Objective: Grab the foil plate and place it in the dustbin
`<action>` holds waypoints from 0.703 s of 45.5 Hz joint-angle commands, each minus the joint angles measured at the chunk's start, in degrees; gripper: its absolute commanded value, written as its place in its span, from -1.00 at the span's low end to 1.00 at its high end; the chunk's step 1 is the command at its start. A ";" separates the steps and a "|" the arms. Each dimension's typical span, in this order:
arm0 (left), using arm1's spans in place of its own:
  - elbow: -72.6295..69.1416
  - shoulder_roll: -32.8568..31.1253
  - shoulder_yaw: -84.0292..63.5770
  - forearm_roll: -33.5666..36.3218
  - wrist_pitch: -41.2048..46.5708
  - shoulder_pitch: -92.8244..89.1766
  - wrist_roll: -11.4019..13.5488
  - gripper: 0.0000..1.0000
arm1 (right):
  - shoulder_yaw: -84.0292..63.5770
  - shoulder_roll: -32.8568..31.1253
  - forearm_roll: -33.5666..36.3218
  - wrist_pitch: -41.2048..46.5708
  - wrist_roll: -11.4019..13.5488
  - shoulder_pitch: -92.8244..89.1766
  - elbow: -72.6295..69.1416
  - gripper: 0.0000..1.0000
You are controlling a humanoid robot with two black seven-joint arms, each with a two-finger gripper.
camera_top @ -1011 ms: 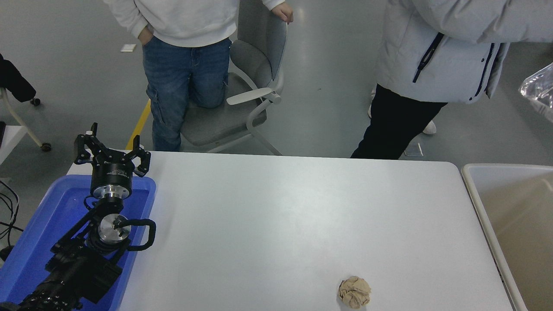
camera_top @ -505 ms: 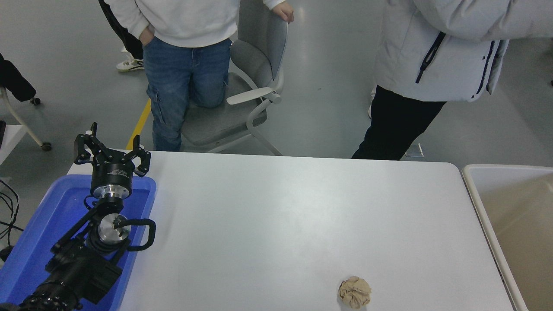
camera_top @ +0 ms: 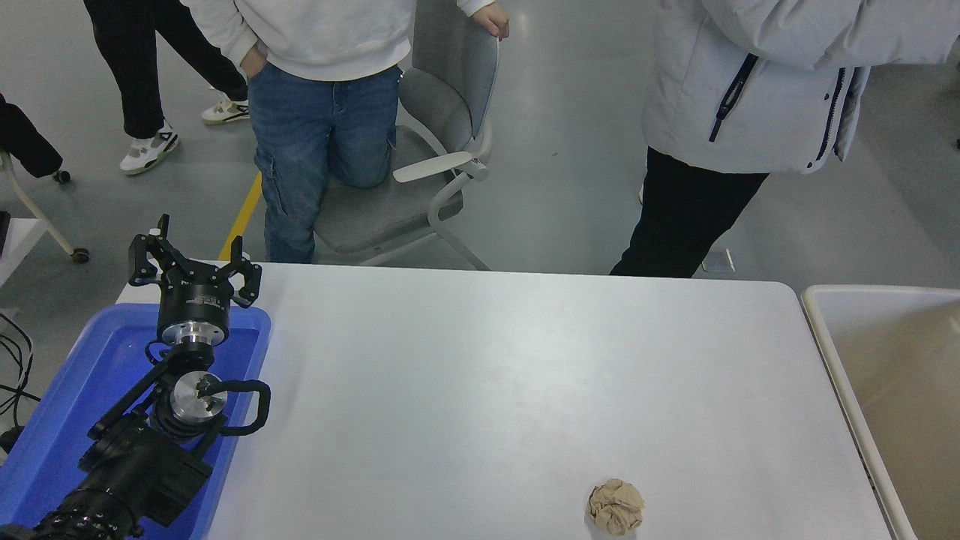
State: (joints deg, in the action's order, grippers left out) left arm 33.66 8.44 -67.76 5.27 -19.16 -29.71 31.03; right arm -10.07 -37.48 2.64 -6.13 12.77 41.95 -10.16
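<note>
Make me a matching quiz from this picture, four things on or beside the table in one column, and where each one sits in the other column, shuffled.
Things:
1. paper ball
2. blue tray
3. dustbin
4. grey chair

Places:
A. past the table's far edge, on the floor
B. off the table's right end
C. at the table's left end, under the left gripper
D. on the table, near its front edge, right of centre

Pairs: 1-D, 2-C, 3-B, 4-A
</note>
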 commanded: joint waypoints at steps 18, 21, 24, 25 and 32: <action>0.00 0.00 0.00 0.00 0.00 0.00 0.00 0.98 | 3.04 7.25 0.00 0.42 -3.99 -11.45 2.77 -1.00; 0.00 0.00 0.00 0.00 0.00 0.00 0.00 0.98 | 3.04 7.78 0.00 0.33 -4.07 -11.98 2.77 -1.00; 0.00 0.00 0.00 0.00 0.00 0.00 0.00 0.98 | 3.13 8.13 0.00 0.16 -4.16 -12.07 2.77 -1.00; 0.00 0.00 0.00 0.00 0.00 0.00 0.00 0.98 | 3.22 8.13 0.00 0.07 -4.25 -12.16 2.77 -0.93; 0.00 0.00 0.00 0.00 0.00 0.00 0.00 0.98 | 4.01 8.04 0.26 -0.02 -4.34 -12.77 2.77 1.00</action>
State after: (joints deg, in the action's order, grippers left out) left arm 33.66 8.44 -67.76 5.27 -19.16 -29.70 31.02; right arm -6.86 -30.15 2.66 -6.01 8.88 30.56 -7.52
